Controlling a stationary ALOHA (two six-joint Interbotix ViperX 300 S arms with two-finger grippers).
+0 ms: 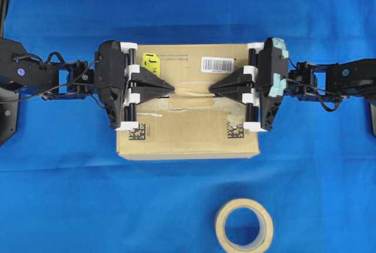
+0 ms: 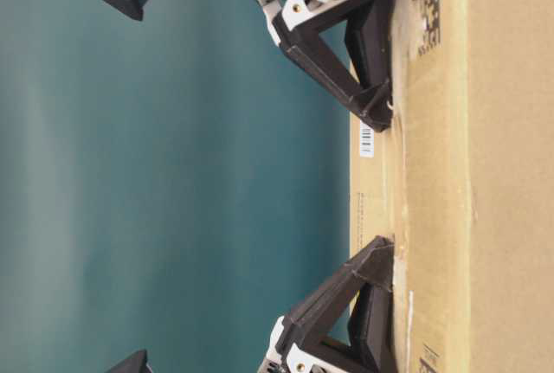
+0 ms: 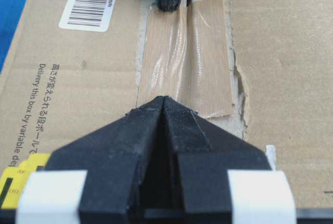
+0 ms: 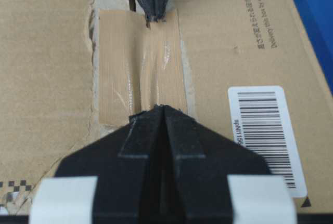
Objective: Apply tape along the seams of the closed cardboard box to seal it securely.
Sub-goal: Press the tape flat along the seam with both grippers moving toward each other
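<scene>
Pressing the tape [image 3: 184, 60] flat onto the seams [image 1: 191, 110] is the step I judge to be in hand. The cardboard box [image 1: 188, 138] sits mid-desk on the blue cover, its yellow sticker [image 1: 151, 62] at the far left and its barcode label [image 1: 217, 63] at the far right in the overhead view. The tape lies across the middle of the box top, between the two tool tips.

My left end effector [image 1: 169, 89] is narrowed to a point, jaws together, with its tip on the left end of the tape. My right end effector [image 1: 213, 89] is likewise closed to a point, resting on the right end. Neither grips anything; both appear to bear down on the strip.

Findings: both wrist views show a raised crease running down the centre of the tape, with glossy ripples beside it, so bonding looks incomplete there. Torn cardboard facing and worn pale tape border the strip on its near side.

Recommendations, as judgement only:
- Keep the jaws shut and use the tips as a burnisher.
- Stroke from the centre crease outward, with light downward load so the flaps do not sag.
- Hold one end pinned while the other tip moves.

The tape roll [image 1: 244, 226] lies on the desk near the front edge, well apart from the box.
</scene>
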